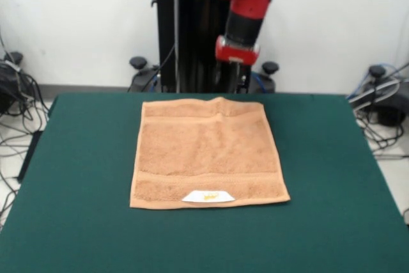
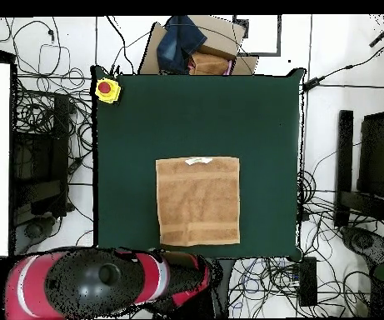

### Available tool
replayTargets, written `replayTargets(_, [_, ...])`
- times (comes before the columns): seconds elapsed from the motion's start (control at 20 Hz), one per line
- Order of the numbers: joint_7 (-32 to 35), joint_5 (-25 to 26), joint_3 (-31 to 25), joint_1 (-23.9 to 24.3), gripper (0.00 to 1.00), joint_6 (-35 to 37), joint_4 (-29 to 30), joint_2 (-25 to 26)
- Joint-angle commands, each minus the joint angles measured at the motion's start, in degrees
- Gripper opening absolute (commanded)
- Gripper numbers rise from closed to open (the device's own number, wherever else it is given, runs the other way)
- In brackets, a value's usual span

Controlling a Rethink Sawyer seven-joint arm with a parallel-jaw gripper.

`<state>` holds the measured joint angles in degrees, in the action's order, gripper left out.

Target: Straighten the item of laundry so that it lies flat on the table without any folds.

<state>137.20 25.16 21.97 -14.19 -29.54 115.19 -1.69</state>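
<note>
The orange-tan towel (image 1: 208, 155) lies spread on the dark green table (image 1: 83, 177), close to the far edge by the pedestal. Its white label (image 1: 208, 196) with yellow print sits on the near edge. A small raised crease shows on the towel's far edge, near the middle. My gripper (image 1: 233, 76) hangs below the red wrist, above and just behind that far edge, dark against the black pedestal. In the overhead view the towel (image 2: 198, 202) looks roughly square, its label (image 2: 198, 161) on the top edge, and the arm (image 2: 103, 282) covers the gripper.
A yellow box with a red button (image 2: 107, 89) sits at one table corner. A cardboard box with blue cloth (image 2: 193, 46) stands beyond the table. Cables (image 2: 49, 125) lie on the floor around the table.
</note>
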Motion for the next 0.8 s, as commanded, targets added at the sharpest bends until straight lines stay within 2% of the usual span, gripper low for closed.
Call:
replayTargets(0.05, [2.92,9.60,-12.01,11.42,1.00,16.55,10.85,-23.19])
replayTargets(0.2, [0.19,11.51,-15.29,18.26,1.00,23.63,11.77,-30.30])
replayTargets(0.35, [-2.95,11.94,-18.90,24.11,1.00,29.31,9.84,-33.69])
replayTargets(0.8, [-4.73,10.86,-24.15,26.36,1.00,35.86,1.20,-34.41])
